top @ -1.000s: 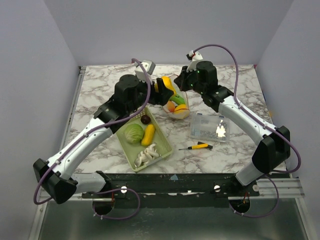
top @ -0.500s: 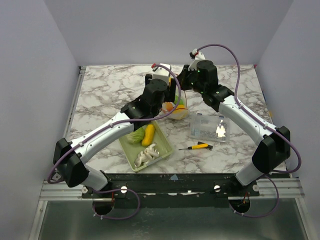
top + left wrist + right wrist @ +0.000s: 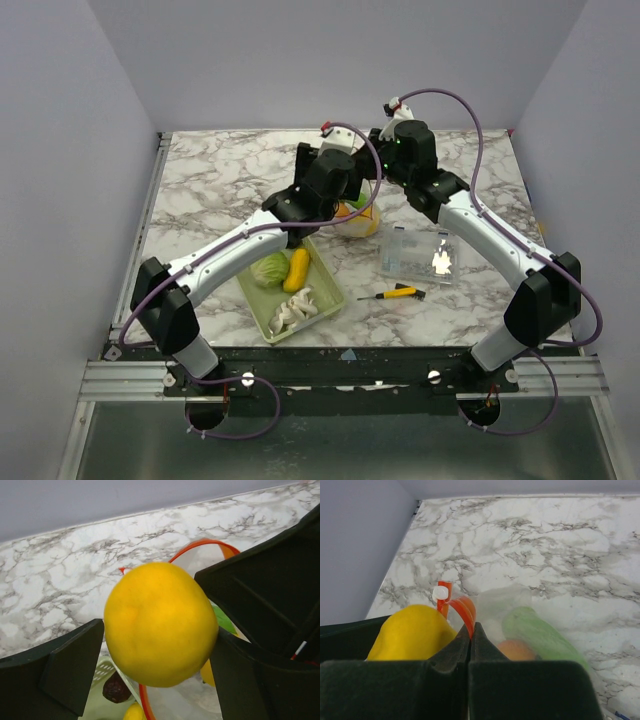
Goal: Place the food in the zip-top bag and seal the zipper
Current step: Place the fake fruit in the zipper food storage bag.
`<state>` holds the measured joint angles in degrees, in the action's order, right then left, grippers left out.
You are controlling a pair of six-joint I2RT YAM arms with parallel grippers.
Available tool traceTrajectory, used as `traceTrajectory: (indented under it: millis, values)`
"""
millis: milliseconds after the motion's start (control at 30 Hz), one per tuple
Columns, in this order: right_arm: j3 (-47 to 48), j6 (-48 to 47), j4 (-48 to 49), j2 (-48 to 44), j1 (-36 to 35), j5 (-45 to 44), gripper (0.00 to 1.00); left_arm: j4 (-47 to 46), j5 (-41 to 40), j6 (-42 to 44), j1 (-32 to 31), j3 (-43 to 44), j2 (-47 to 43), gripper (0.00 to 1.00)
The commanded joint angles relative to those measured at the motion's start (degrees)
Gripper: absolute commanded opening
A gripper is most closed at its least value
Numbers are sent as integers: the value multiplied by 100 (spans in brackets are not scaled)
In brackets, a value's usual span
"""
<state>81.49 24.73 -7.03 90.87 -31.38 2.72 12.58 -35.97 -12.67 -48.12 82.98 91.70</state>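
Plain pale lilac walls on three sides; one flat white tabletop (image 3: 200, 190) with grey marble veining. Two white-and-black arms, close together at the far middle of the table. One pale green mesh basket (image 3: 331, 300), rectangular, front left of centre. One rigid clear rectangular box (image 3: 418, 255) to its right. One zip-top bag (image 3: 362, 225), soft crinkly clear plastic, between the two grippers, mouth open. Left gripper (image 3: 160, 647) opening around one smooth round yellow fruit (image 3: 160, 622), at the bag mouth. Right gripper (image 3: 471, 635) pressed together, pinching the thin red-orange zipper (image 3: 466, 609) at the rim. Inside the bag: one green piece (image 3: 540, 632), one orange piece (image 3: 516, 650). In the basket: one ribbed green cabbage (image 3: 268, 268), one yellow piece (image 3: 297, 268), one white mushroom cluster (image 3: 294, 312), one dark purple piece (image 3: 116, 689). One small yellow-and-black screwdriver (image 3: 395, 293) near the box.
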Motion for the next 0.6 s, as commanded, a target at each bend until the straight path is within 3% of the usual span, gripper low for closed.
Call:
traceTrajectory:
  millis: [0, 233, 400, 567]
  values:
    - [181, -20, 46, -52, 0, -80, 0, 1376, 565, -416, 0, 931, 183, 99]
    - [156, -140, 59, -53, 1, -123, 0, 2479, 1642, -633, 51, 1647, 168, 99]
    - [164, -144, 76, -34, 1, -64, 1, 2766, 1675, -924, 194, 1582, 65, 98]
    - [244, -244, -50, -15, 6, 14, 1, 2369, 2384, -1289, 522, 651, -516, 81]
